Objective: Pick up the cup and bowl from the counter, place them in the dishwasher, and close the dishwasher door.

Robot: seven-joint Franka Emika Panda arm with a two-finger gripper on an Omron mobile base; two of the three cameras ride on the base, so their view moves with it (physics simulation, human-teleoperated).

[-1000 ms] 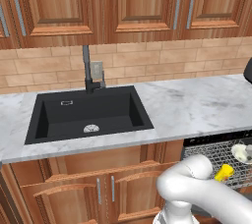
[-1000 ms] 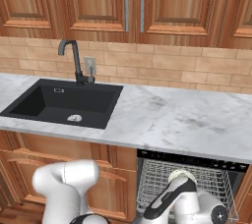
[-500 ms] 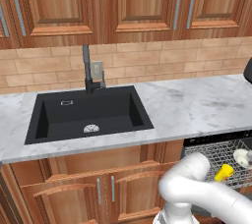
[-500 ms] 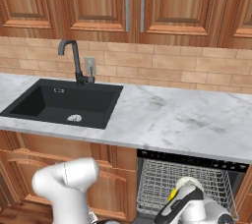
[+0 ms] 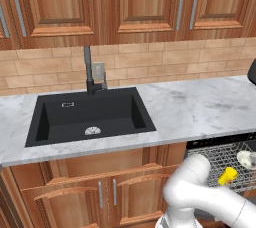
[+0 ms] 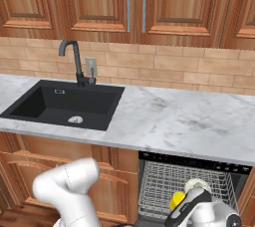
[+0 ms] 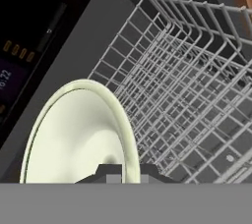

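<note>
Hand view, nearest: gripper [image 7: 122, 173] closed, its dark fingertips pinching the rim of the bowl [image 7: 74, 137]. The bowl is tilted on edge, pale cream with a green tint, hollow side facing the camera. Just behind it the grey wire rack [image 7: 197, 95] spreads out. A dark panel of the dishwasher [image 7: 29, 46] with small amber marks runs along the other side. This close look at the grip comes from the hand camera; the base cameras give the wider setting.

Left base view: white arm [image 5: 210, 199] low at right, in front of the open dishwasher. In the rack sit one yellow cup [image 5: 228, 175] and the bowl just beside it, at the frame edge.

Right base view: same rack seen more squarely under the black top strip [image 6: 194, 163]. Cup and bowl lie side by side, partly behind the arm's wrist.

Farther back: the counter [image 6: 189, 121], veined marble, with the black sink [image 5: 90, 117] set in it. A dark faucet [image 6: 74, 61] stands behind the sink, against a tan brick backsplash [image 5: 150, 62]. Wooden cabinets [image 6: 134, 2] hang above.

Counts: one cup, one bowl, one rack, one sink, one faucet.
</note>
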